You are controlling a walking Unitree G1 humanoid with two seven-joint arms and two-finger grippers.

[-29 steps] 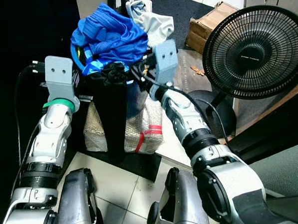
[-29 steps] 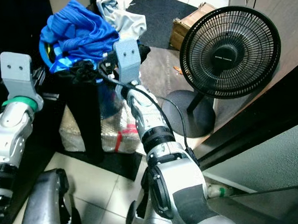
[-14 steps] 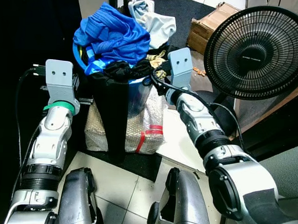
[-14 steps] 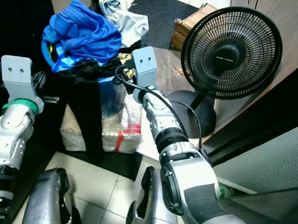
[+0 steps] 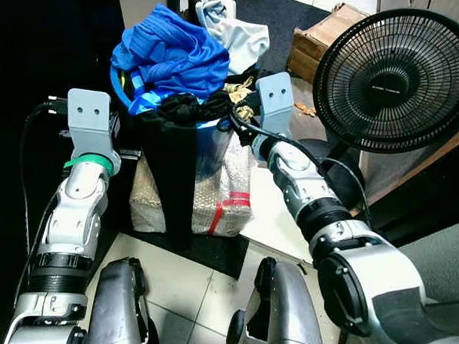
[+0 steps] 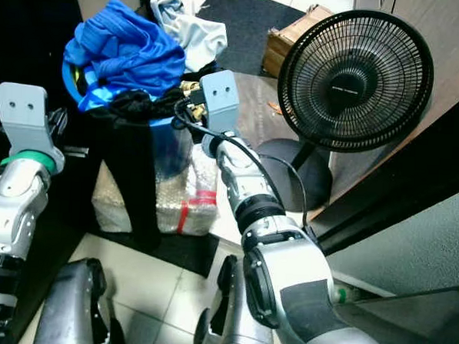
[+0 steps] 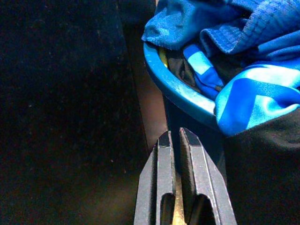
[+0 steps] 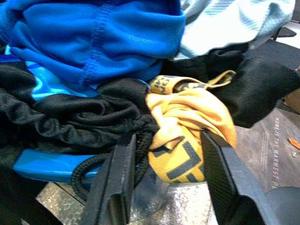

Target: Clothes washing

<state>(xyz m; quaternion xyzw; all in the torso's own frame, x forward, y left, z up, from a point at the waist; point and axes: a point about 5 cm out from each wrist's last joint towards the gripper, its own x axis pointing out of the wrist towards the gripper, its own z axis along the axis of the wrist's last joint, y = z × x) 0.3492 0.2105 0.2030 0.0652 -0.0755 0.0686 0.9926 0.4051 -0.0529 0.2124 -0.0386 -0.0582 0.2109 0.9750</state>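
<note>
Yellow cloth point(image 8: 187, 140) fills the right pincer point(image 8: 168, 187) at the basket rim point(image 8: 42, 165).

Printed on the brown mat point(image 8: 276, 140) under the hamper, beside the right fingers, is a line reading "HOME IS THE WARMEST PLACE". The yellow cloth point(image 8: 187, 136) bears dark block letters too crumpled to read, and the fan's hub badge point(image 5: 398, 71) is too small to read.

I am holding my right arm reaching forward, its gripper point(image 8: 164, 183) closing its fingers point(image 8: 119, 183) on the yellow cloth. My left arm is standing raised, its gripper point(image 7: 177, 140) keeping both fingers point(image 7: 165, 159) pressed nearly together.
</note>
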